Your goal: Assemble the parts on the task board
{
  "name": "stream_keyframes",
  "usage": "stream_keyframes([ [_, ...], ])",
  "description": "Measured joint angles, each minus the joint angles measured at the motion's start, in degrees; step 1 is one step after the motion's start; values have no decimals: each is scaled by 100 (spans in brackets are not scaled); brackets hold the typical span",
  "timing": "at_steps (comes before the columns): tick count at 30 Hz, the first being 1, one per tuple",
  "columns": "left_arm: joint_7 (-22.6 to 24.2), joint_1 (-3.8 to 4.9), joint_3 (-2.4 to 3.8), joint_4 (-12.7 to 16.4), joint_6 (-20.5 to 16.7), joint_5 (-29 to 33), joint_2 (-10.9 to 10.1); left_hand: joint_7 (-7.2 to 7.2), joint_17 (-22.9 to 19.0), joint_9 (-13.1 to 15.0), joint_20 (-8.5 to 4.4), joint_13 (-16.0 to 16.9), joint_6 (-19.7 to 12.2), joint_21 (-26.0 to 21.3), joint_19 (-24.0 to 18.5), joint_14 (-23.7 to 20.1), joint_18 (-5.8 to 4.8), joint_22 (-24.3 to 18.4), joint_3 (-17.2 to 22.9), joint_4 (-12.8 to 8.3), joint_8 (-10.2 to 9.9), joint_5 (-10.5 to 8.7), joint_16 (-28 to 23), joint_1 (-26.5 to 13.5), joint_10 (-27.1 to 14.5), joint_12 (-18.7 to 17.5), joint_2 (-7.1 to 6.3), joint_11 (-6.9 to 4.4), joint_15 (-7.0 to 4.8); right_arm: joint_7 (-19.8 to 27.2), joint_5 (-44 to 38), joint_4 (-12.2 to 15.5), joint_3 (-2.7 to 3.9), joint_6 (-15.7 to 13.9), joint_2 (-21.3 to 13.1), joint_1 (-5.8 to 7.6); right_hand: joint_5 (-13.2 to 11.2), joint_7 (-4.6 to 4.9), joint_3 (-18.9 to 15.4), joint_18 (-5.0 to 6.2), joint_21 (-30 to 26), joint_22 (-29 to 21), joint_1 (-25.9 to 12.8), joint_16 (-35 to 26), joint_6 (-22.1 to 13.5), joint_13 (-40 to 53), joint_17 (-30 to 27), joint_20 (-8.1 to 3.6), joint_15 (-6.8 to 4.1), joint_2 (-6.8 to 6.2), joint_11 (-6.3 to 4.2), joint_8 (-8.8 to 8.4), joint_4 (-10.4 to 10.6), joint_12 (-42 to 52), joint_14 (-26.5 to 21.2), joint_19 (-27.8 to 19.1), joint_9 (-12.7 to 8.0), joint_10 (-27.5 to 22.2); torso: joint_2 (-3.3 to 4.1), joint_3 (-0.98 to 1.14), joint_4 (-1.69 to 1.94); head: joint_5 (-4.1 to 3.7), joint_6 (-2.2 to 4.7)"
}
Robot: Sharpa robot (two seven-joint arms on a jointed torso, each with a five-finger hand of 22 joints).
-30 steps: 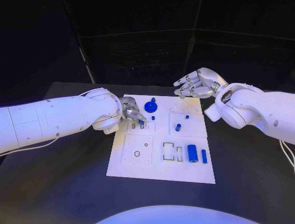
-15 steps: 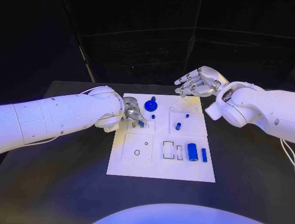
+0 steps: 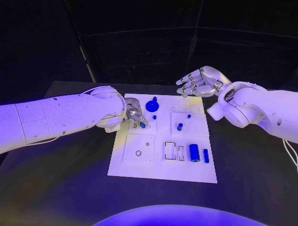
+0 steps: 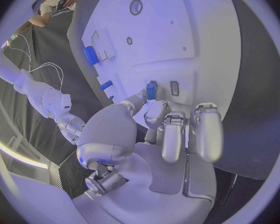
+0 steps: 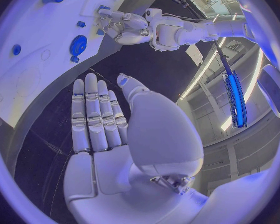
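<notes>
The white task board (image 3: 161, 162) lies mid-table. My left hand (image 3: 133, 115) hovers over its near-left upper area and pinches a small blue peg (image 3: 142, 125) between thumb and a finger; in the left wrist view that peg (image 4: 151, 90) sits just beside a narrow slot (image 4: 174, 88) in the board (image 4: 177, 35). My right hand (image 3: 200, 82) floats past the board's far right corner, fingers spread, palm bare (image 5: 109, 134). On the board rest a blue round disc (image 3: 152, 107), a short peg (image 3: 179, 127), a fat cylinder (image 3: 194, 153) and a thin bar (image 3: 205, 156).
The black table (image 3: 60, 188) surrounds the board. Empty rectangular recesses (image 3: 170, 151) and a round hole (image 3: 138, 154) mark the board's near half. The right wrist view looks across at the left hand (image 5: 124, 25) and the blue disc (image 5: 78, 45).
The left hand has edged slightly nearer the board's slot with the peg still pinched. The right hand has not moved and stays spread.
</notes>
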Motion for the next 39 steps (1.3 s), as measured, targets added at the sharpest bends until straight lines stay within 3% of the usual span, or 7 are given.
stream_keyframes([
  [24,-28,13,10,-132,222,-103,110,9,0,21,0,-58,-14,0,0,0,0,1,29,5,-2,17,0,-3,-3,-56,-3,16,0,-5,1,-11,0,10,36,0,0,20,0,0,-22,-5,0,0,-21,1,1,0,0,0,21,0,0,0,0,0,0,-21,-1,-1,2,12,-5],
  [33,-66,25,18,-245,357,-154,210,-49,0,58,0,-79,26,0,0,0,0,1,334,-256,47,13,0,-212,-21,-56,-205,-2,0,-5,1,-11,0,15,44,0,0,20,2,0,-22,-6,-1,0,-21,-3,1,0,0,1,21,0,2,0,0,0,0,-20,-1,-1,0,4,-19],
  [39,-78,30,21,-291,427,-177,243,-82,0,105,0,-95,106,0,0,0,0,1,235,-157,115,15,0,-329,-20,-56,-268,-4,0,-5,9,-11,0,18,47,-1,0,20,-2,0,-44,-17,-50,0,-20,-3,-5,41,21,29,21,0,35,0,-21,-2,0,-20,-1,-1,0,-2,-24],
])
